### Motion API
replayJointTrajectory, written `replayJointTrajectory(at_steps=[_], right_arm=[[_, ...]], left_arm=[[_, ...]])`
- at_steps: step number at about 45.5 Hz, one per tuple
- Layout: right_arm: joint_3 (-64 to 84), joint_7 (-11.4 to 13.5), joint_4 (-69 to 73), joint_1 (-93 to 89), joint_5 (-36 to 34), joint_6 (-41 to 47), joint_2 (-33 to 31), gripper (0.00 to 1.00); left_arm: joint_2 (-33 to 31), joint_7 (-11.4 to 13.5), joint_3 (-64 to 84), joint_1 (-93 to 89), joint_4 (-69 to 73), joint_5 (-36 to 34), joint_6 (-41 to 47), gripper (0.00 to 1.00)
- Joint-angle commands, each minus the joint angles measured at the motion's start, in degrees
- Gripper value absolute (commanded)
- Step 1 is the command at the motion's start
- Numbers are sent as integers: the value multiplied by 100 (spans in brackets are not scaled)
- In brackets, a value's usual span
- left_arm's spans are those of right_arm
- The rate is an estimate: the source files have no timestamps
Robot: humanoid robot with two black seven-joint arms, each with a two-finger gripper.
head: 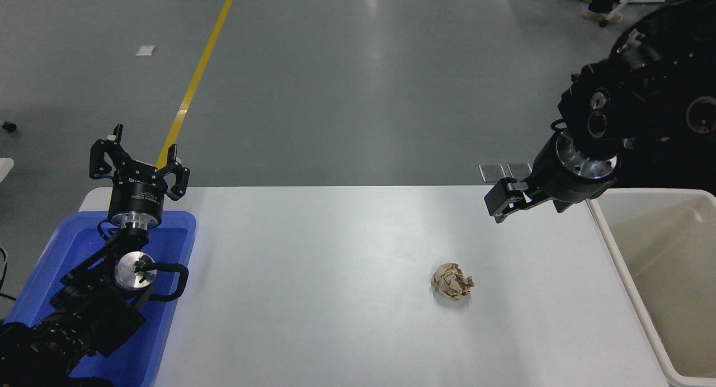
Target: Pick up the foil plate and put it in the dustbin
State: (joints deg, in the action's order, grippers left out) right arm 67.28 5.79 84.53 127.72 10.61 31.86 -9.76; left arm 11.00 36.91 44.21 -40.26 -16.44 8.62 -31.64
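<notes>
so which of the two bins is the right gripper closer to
The cream dustbin at the table's right edge; the right gripper hangs just left of its rim, while the blue bin sits far left.

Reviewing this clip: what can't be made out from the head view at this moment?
- Foil plate: nowhere visible.
- Dustbin: cut off by the right and bottom edges, so its contents stay unknown.
- Right gripper: seen side-on, open or shut unclear.
- Blue bin: interior mostly hidden by the parked left arm.
</notes>
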Motion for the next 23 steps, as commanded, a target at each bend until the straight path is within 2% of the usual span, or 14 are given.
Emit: replayJointTrajectory(at_steps=[1,23], right_arm=[[251,1,-16,315,-525,303,589,100],[514,-26,-25,350,-1017,796,712,100]], left_arm=[[-2,0,0,0,0,-1,8,99],[-2,0,0,0,0,8,8,99]])
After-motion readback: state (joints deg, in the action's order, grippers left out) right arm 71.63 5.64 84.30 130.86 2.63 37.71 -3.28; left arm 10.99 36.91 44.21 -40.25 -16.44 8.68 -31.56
